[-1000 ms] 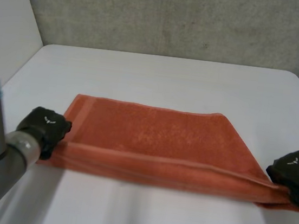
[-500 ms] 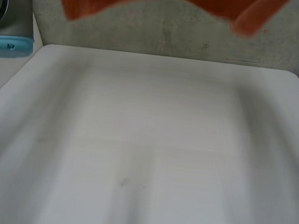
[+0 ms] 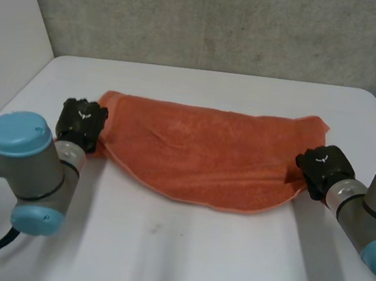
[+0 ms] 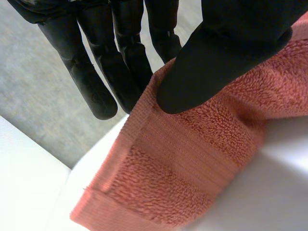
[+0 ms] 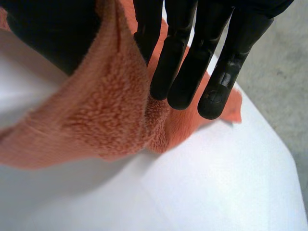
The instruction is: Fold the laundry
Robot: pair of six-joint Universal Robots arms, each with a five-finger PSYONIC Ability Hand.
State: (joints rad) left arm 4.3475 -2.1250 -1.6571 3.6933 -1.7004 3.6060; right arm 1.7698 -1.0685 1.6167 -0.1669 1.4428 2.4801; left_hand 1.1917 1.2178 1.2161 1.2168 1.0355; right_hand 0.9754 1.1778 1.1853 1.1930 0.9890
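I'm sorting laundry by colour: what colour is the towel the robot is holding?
Plain orange-red terry towel, no pattern; it shows best in the head view.

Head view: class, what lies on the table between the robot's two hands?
The orange towel fills that stretch, its ends pinched by the left hand and the right hand, as the head view shows.

Towel [image 3: 206, 160] — back down on table [image 3: 193, 264]
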